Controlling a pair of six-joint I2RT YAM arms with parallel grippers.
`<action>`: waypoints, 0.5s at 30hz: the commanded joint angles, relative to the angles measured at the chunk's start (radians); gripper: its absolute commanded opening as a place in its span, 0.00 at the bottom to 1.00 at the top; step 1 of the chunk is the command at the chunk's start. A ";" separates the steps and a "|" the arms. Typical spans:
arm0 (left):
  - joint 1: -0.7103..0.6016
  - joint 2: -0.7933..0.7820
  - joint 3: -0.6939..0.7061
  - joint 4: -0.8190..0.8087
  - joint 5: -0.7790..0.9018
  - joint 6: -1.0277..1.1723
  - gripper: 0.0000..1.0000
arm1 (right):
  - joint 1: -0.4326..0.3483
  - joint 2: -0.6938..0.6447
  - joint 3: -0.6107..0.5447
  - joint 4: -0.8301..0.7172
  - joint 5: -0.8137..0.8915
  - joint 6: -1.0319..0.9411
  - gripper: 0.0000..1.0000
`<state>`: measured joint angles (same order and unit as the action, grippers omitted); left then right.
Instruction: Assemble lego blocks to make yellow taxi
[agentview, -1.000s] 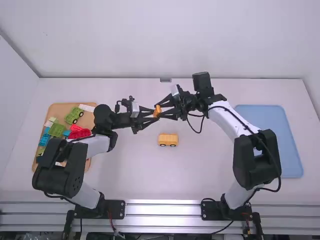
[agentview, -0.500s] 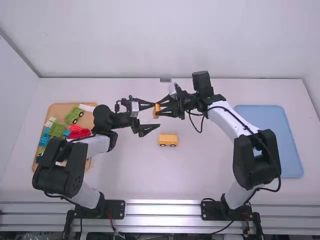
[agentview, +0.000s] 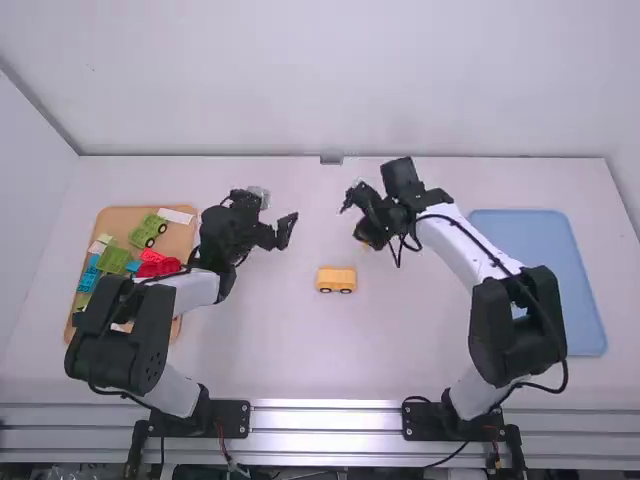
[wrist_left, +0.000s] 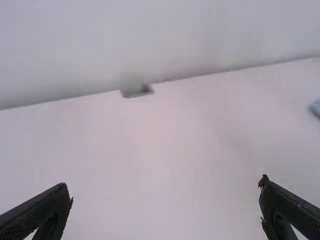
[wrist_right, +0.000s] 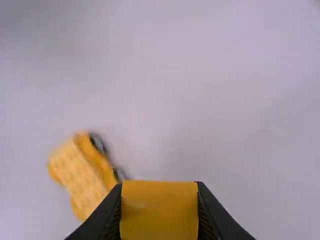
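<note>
The yellow car (agentview: 336, 279) stands on the table (agentview: 400, 350), a seemingly smooth amber block (wrist_right: 159, 210) gripped nearby.

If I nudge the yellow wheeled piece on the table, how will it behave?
The yellow wheeled piece will likely roll lengthwise at a light push, since it seems to stand on its wheels. Pushed sideways, it may slide or resist instead. Its blocky, straight-edged body looks stiff, so it probably won't flex.
</note>
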<state>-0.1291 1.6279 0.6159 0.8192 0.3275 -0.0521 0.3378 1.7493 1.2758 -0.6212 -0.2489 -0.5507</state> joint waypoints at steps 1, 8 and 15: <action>-0.002 -0.003 0.013 0.011 -0.133 0.015 0.99 | 0.005 -0.002 0.000 -0.082 0.168 -0.126 0.23; 0.005 -0.003 0.012 0.024 -0.101 0.017 0.99 | 0.007 0.145 0.000 -0.157 0.226 -0.286 0.14; -0.001 -0.003 0.012 -0.007 -0.105 0.023 0.99 | 0.072 0.253 0.000 -0.169 0.351 -0.403 0.25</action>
<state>-0.1291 1.6279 0.6159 0.8177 0.2302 -0.0406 0.3908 1.9877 1.2758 -0.7860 0.0387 -0.8860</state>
